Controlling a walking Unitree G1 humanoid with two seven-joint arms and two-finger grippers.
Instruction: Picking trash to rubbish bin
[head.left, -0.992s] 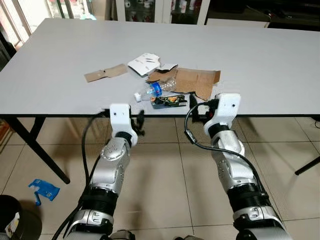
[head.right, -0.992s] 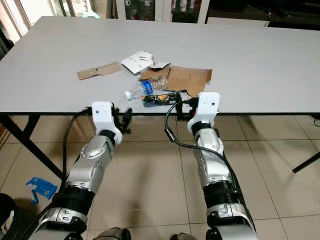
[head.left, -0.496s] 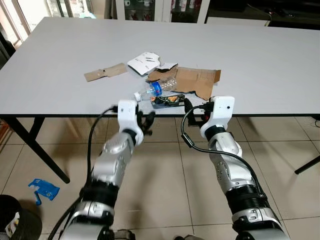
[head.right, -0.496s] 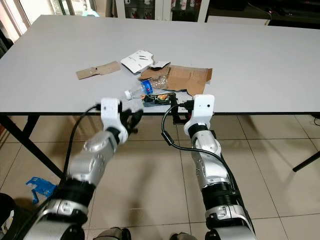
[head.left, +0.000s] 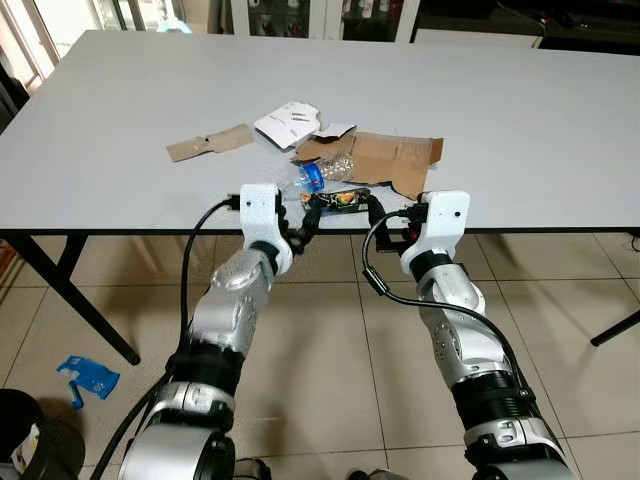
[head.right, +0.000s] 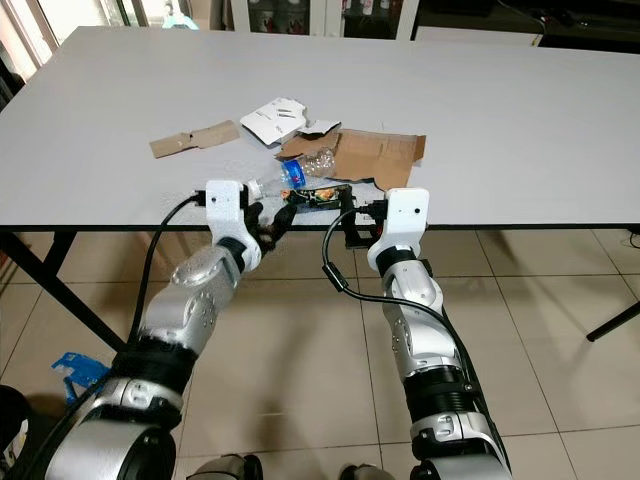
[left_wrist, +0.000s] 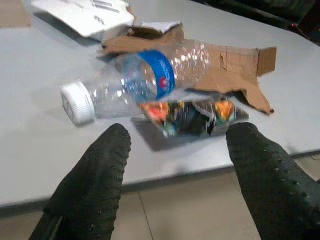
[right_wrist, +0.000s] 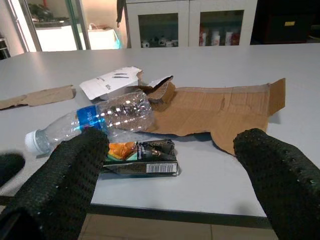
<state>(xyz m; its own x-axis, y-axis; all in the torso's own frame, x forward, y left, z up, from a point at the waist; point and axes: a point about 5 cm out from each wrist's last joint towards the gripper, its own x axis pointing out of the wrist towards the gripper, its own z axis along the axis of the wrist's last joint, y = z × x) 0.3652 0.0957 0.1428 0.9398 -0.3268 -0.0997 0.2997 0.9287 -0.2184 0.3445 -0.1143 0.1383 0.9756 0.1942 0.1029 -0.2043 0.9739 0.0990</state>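
Jaws spread wide on both grippers: the left gripper (left_wrist: 175, 165) and right gripper (right_wrist: 170, 175), each with nubbly black rubber fingers, sit at the near edge of the smooth grey bench (head.left: 520, 110), aimed at the trash. A clear, crinkled plastic bottle (head.left: 318, 176) with a blue label and white cap lies on its side just behind a shiny foil snack wrapper (head.left: 338, 201). Beyond them lie a flat, torn brown cardboard sheet (head.left: 395, 160), a white folded carton (head.left: 288, 126) and a separate cardboard strip (head.left: 208, 144)

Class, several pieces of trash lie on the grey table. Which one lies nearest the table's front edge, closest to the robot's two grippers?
The dark snack wrapper with orange print. It lies by the table edge, nearer than the plastic bottle and cardboard behind it.
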